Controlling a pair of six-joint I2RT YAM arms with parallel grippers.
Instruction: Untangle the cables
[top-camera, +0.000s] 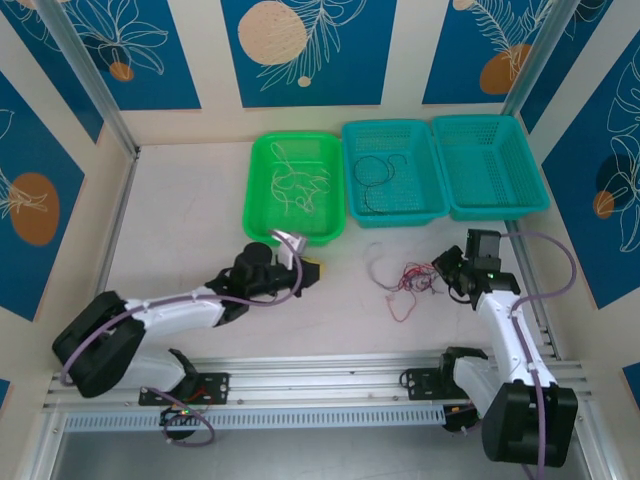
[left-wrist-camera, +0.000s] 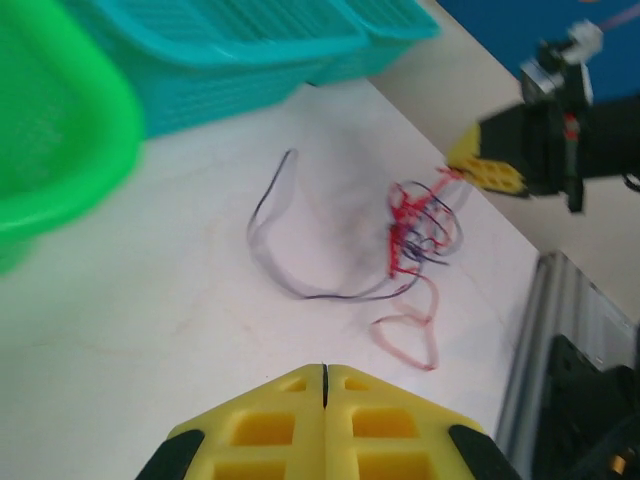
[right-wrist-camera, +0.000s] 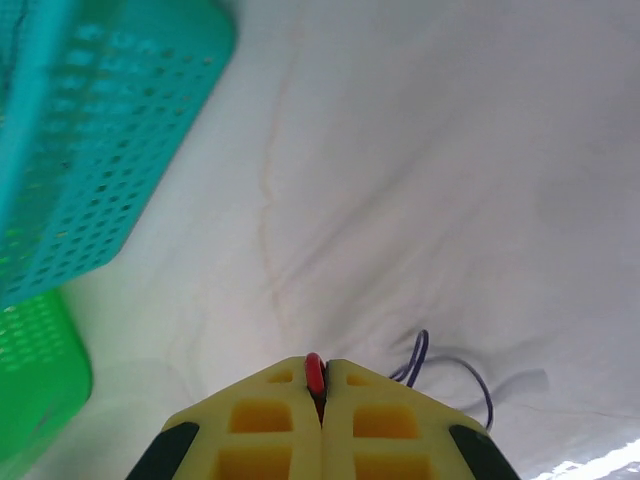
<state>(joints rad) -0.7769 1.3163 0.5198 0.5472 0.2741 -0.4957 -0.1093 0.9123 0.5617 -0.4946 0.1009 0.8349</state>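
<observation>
Between the right tool (right-wrist-camera: 318, 385) fingers, clamped together: one red cable (right-wrist-camera: 314, 374). Left tool (left-wrist-camera: 323, 378) closed, empty; tangled cables (left-wrist-camera: 415, 225) ahead on table (left-wrist-camera: 150, 300). Beyond it: green basket (top-camera: 295, 137) holding white cables (top-camera: 296, 185); teal basket (top-camera: 390, 126), black cable (top-camera: 378, 172).

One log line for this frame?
left gripper shut | right gripper shut on red cable | tangle on table | white cables in green basket

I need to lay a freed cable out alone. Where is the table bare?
Widest: the table left of the green basket, beyond the left arm. A narrower strip runs between the cable tangle and the near rail. Crowded: between left gripper and right gripper, where the tangle lies.
</observation>
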